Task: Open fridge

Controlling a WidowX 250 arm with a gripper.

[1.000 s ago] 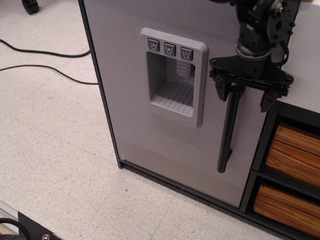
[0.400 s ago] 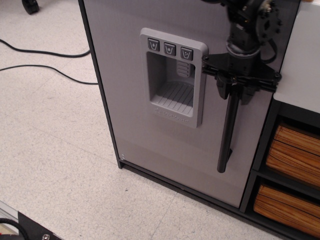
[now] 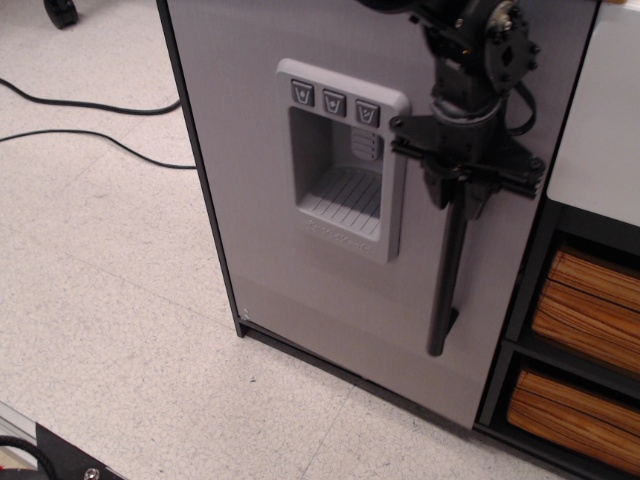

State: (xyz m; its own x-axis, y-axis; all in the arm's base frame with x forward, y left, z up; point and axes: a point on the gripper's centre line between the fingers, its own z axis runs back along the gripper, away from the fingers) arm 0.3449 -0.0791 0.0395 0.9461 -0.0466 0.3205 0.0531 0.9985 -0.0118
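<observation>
The toy fridge has a light grey door (image 3: 300,230) with a moulded three-button dispenser recess (image 3: 340,160) and a long vertical black bar handle (image 3: 445,290) near its right edge. My black gripper (image 3: 457,190) comes down from the top right and is shut on the upper part of the handle. The door stands slightly ajar, its right edge swung a little out from the black frame (image 3: 500,370). The interior is hidden.
A black shelf unit with brown wood-grain drawers (image 3: 585,310) stands right of the fridge. Black cables (image 3: 90,120) lie on the speckled floor at the left. A dark object (image 3: 50,460) sits at the bottom left corner.
My gripper closed on the handle, then moved left and pulled. The door has swung slightly outward, shifting the dispenser and handle a little to the left.
</observation>
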